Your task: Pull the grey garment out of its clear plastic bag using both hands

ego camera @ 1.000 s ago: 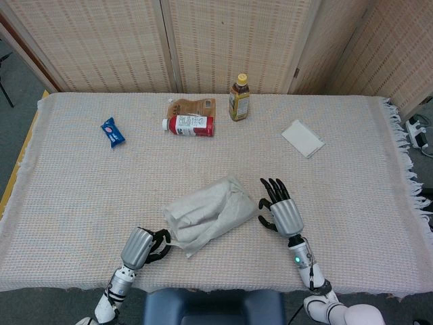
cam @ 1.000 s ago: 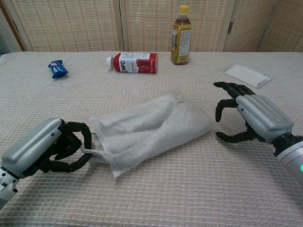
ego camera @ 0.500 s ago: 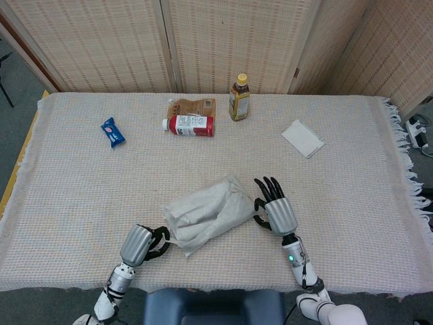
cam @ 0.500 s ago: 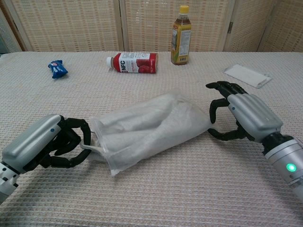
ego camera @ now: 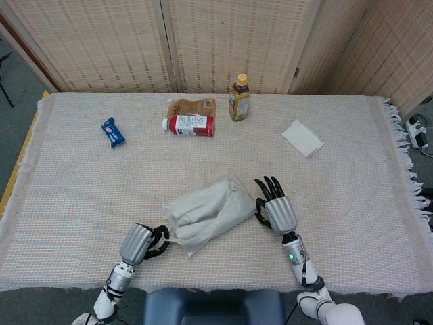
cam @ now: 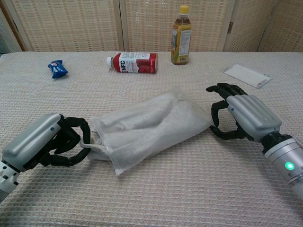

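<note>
Right now the clear plastic bag (cam: 151, 127) lies slantwise on the near middle of the woven tablecloth (ego camera: 352, 203), with the grey garment (cam: 137, 124) folded inside it and filling most of it. The left hand (cam: 45, 144) sits at the bag's near, open end, its fingers (cam: 78, 137) curled around a strap-like end of the garment sticking out there; I judge this as the pulling grip, holding the garment to draw it out of the bag. The right hand (cam: 244, 118) stands at the far, closed end, fingers (cam: 222, 89) spread and curved like a claw, the tips just beside the plastic. Whether they touch it I cannot tell; nothing is held in that hand. Placed at opposite ends, the two look set up to pull against each other, though only a small end of the garment is out yet.

Well back from the work, a red and white bottle (cam: 134, 62) lies on its side, and "NFC" reads on its label. A yellow-capped bottle (cam: 181, 35) stands upright beside it, label too small to read. A blue snack packet (cam: 57, 69) and a flat white packet (cam: 247, 75) carry no legible writing.
</note>
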Robot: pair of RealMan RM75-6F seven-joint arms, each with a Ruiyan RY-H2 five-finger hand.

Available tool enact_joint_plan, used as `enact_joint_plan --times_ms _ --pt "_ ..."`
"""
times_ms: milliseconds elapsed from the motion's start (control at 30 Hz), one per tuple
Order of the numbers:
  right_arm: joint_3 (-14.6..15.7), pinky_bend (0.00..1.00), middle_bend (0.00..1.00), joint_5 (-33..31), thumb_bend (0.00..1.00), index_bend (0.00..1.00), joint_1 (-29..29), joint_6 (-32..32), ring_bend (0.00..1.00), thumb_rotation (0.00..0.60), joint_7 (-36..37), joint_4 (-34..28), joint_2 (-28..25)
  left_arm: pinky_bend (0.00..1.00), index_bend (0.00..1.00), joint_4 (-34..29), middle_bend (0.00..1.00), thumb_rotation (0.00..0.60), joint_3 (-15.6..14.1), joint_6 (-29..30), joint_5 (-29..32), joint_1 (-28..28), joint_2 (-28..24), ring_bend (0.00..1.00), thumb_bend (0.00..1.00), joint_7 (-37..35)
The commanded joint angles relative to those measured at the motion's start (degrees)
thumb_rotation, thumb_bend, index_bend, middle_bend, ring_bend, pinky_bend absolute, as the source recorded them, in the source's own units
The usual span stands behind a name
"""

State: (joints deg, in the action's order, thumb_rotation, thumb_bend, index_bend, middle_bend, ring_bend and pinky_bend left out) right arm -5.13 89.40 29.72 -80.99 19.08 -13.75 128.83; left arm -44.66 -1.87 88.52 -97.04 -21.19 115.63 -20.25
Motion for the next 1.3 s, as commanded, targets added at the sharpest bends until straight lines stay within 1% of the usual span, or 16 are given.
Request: enact_joint_plan --times_ms 33,167,400,600,867,1033,1300 --pt "0.0 0.0 0.11 -0.2 0.42 0.65 0.0 -0.1 0.0 0.6 0.2 -0.4 -0.5 1.0 0.75 0.1 1.0 0.6 0.0 0.2 0.0 0.0 0.0 1.0 0.6 -0.1" --pt "-0.2 0.0 0.11 -0.6 0.43 0.65 0.3 0.2 0.0 0.6 0.2 -1.1 -1.0 1.0 0.75 0.0 1.0 0.6 -0.2 0.4 -0.2 0.0 0.0 1.0 0.6 -0.1" --pt "0.3 0.0 0.11 -0.5 0.46 0.65 0.0 -0.2 0.0 0.6 -0.1 -2.3 -2.1 1.0 0.75 0.0 1.0 0.6 0.0 1.3 -0.1 0.1 -0.8 1.0 0.61 -0.1" --pt "-0.1 0.0 0.11 -1.1 0.47 0.65 -0.7 -1.7 0.0 0.6 0.3 -4.2 -4.1 1.0 0.76 0.7 1.0 0.6 1.0 2.3 0.7 0.3 -2.4 1.0 0.61 -0.8" --pt "-0.7 0.0 0.11 -1.9 0.48 0.66 -1.5 -2.6 0.0 0.6 -1.0 -5.7 -6.8 1.0 0.76 1.1 1.0 0.6 2.0 3.7 1.5 0.7 -4.9 1.0 0.61 -1.3" --pt "-1.2 0.0 0.12 -2.5 0.48 0.66 -3.1 -4.3 0.0 0.6 -1.6 -6.4 -10.2 1.0 0.76 1.7 1.0 0.6 2.9 5.0 2.1 1.1 -8.1 1.0 0.61 -1.6" --pt "-1.5 0.0 0.12 -3.4 0.48 0.66 -6.9 -7.2 0.0 0.6 -2.4 -8.6 -17.2 1.0 0.76 2.8 1.0 0.6 4.3 6.2 4.7 3.3 -12.9 1.0 0.61 -2.7"
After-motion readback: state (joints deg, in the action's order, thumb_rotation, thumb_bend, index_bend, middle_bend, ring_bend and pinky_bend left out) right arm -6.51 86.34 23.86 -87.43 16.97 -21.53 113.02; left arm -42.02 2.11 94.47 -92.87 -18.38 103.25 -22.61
